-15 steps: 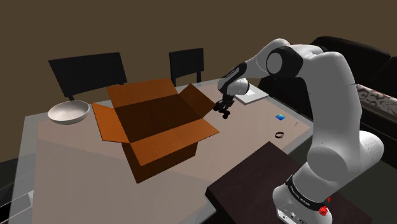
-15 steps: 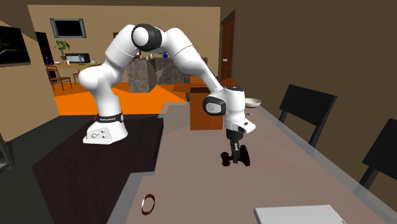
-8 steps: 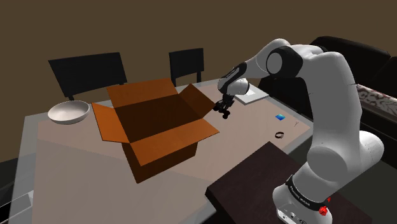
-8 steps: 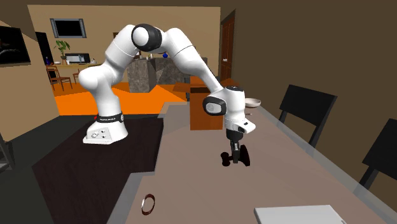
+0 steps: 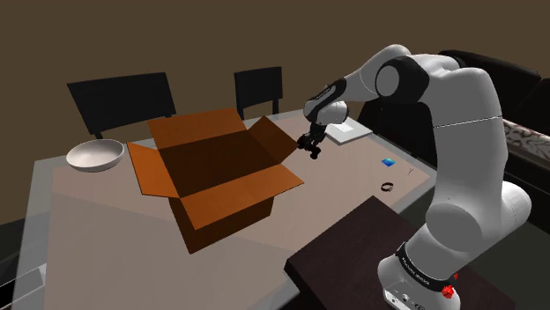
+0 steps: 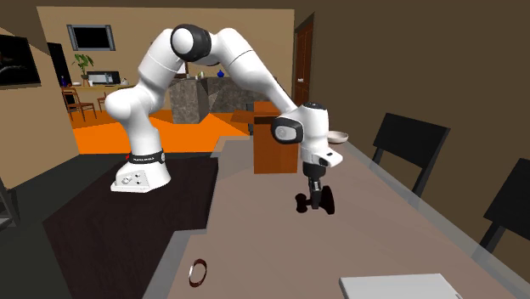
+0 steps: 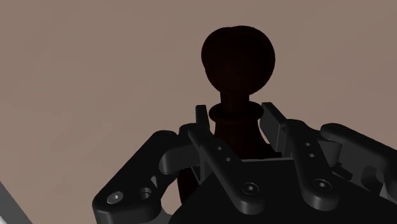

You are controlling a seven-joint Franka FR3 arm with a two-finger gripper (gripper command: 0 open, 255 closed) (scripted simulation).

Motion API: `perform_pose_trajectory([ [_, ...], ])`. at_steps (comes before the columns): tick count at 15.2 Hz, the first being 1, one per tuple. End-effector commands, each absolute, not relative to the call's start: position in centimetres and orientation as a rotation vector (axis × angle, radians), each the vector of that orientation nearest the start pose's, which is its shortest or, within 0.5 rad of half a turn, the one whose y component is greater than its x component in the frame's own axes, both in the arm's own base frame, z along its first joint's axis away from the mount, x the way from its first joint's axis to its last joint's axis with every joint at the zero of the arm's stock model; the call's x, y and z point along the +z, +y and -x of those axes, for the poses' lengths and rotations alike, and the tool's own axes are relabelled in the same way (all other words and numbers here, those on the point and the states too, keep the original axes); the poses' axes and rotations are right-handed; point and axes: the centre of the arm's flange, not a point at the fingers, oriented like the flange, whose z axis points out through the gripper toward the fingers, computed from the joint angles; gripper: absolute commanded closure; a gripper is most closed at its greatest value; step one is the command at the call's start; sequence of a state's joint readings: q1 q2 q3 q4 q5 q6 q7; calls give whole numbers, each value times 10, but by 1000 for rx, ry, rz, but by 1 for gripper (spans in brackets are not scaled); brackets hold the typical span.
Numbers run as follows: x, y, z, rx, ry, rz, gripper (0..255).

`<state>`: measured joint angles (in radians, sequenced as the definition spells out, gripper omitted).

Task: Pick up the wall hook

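Wrist view: the wall hook (image 7: 236,63) sits centre frame, a dark reddish-brown peg with a round knob above a narrow collar. The gripper (image 7: 236,114) has its black fingers (image 7: 213,149) clasped on the stem just under that collar. In the shoulder view the gripper (image 5: 311,146) hangs right of centre, beside the open cardboard box (image 5: 216,176), low over the table (image 5: 106,255). The hook looks small, rigid and light. Its smooth stem could slip, so gripping below the collar seems sound.
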<state>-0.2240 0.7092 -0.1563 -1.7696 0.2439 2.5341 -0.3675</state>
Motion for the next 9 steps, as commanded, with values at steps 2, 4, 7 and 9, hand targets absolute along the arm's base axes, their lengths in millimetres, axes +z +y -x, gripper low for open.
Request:
perform_pose_trajectory([
  [2,186,-241,-619,-128,262,3111,255],
  [4,196,-241,-619,-128,262,3111,255],
  [7,212,-241,-619,-128,262,3111,255],
  [9,213,-241,-619,-128,262,3111,255],
])
